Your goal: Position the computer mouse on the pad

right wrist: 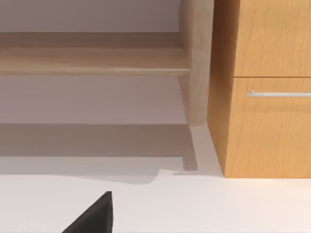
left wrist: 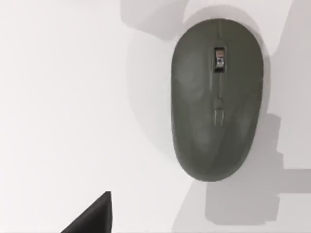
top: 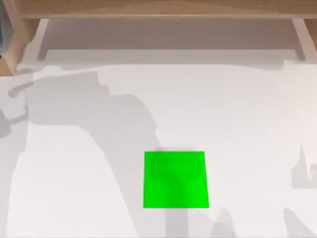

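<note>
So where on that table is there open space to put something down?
The green pad, near the front middle of the white table, lies bare. White tabletop runs free on its left, on its right, and behind it up to the wooden shelf. In the left wrist view the computer mouse sits on white surface with bare room beside it.

Pad lies on table near its front middle; mouse lies on table, off pad.

1. White table: broad soft grey shadows lie across its left and near parts.
2. Pale wooden rail: runs along the far edge.
3. Orange-brown wooden cabinet: drawer front with a silver bar handle.
</note>
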### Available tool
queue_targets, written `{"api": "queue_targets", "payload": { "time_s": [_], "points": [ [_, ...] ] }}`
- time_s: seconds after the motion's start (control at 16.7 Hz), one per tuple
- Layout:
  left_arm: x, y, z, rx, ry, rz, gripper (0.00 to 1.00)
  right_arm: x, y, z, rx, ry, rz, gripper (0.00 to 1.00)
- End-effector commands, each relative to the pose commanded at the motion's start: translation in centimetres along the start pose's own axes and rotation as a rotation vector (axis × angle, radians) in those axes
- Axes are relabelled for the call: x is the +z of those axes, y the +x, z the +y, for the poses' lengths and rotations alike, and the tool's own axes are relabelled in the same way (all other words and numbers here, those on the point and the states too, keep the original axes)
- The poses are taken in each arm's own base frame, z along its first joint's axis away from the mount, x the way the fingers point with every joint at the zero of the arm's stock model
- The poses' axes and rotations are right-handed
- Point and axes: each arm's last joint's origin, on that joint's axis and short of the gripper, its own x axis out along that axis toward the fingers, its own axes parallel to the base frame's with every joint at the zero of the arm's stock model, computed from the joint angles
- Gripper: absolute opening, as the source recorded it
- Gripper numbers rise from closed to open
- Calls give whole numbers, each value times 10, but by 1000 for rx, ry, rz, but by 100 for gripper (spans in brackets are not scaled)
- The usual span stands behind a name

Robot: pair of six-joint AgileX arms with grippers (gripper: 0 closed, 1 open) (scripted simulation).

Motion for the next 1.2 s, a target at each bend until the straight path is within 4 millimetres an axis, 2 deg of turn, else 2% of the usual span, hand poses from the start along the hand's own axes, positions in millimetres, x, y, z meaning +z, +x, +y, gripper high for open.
{"api": "queue_targets", "payload": {
  "time_s": [0.42,0.54,0.9,1.02,1.2],
  "points": [
    [1,6,0,0,-1,2,100,0,0,0,0,0,0,100],
    [2,23,0,1,-4,4,100,0,0,0,0,0,0,100],
    [2,93,1,-1,-4,-5,100,0,0,0,0,0,0,100],
    [1,101,1,0,-4,0,100,0,0,0,0,0,0,100],
    [1,101,1,0,-4,0,100,0,0,0,0,0,0,100]
  ]
}}
